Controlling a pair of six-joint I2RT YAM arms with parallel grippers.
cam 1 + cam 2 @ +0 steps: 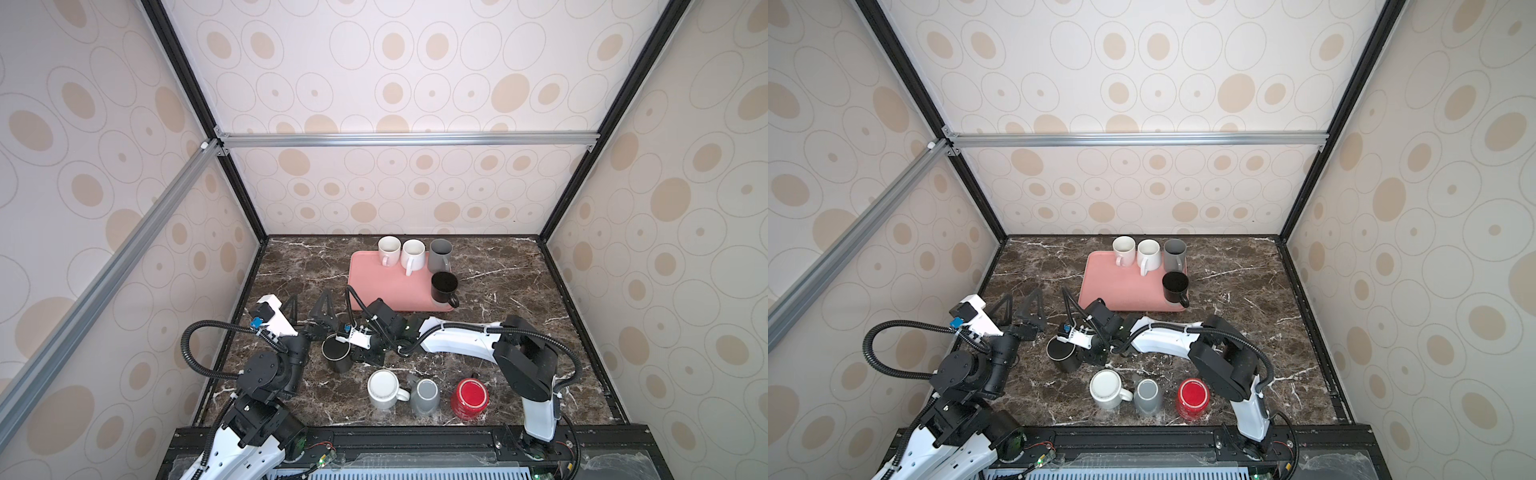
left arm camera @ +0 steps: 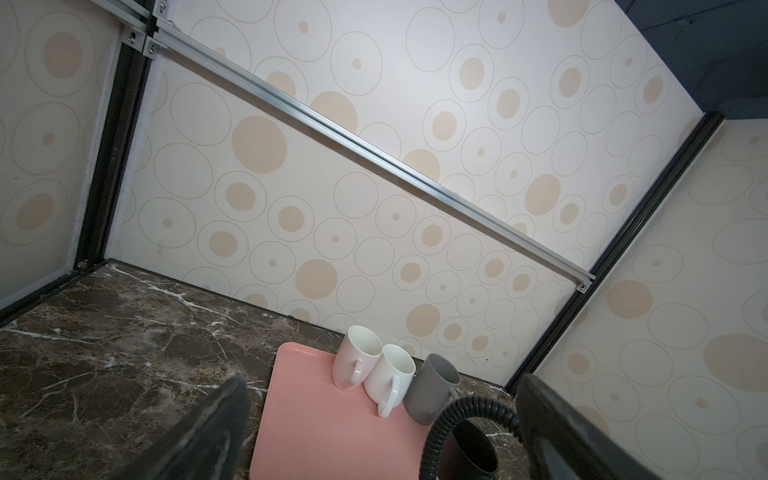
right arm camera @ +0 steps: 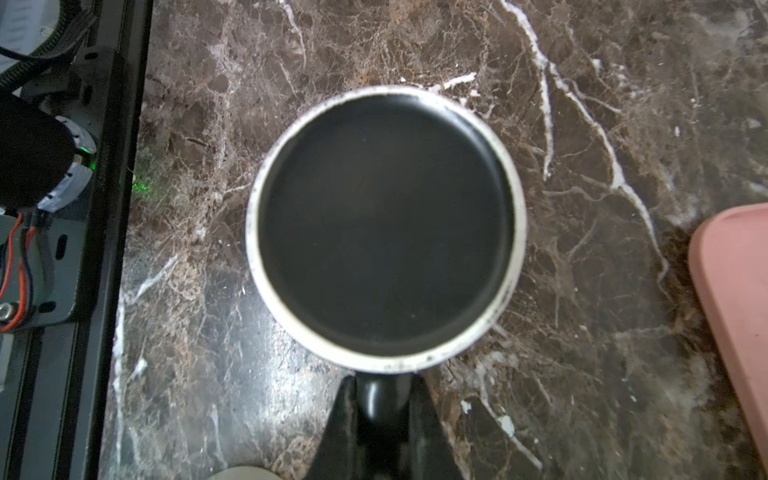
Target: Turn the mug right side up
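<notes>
A black mug (image 1: 335,352) (image 1: 1061,354) stands upside down on the marble table, left of the middle. Its flat base with a pale ring (image 3: 384,224) faces up. My right gripper (image 3: 382,401) (image 1: 355,356) reaches across from the right and is shut on the mug's handle (image 3: 376,395), one finger on each side. My left gripper (image 1: 309,308) (image 1: 1020,309) (image 2: 382,386) hangs open just behind and left of the mug, holding nothing. It points toward the back wall.
A pink tray (image 1: 386,297) at the back carries two white mugs, a grey mug (image 1: 439,254) and a black mug (image 1: 444,287), all upright. Near the front edge stand a white mug (image 1: 384,388), a grey mug (image 1: 426,395) and a red mug (image 1: 469,397), bases up.
</notes>
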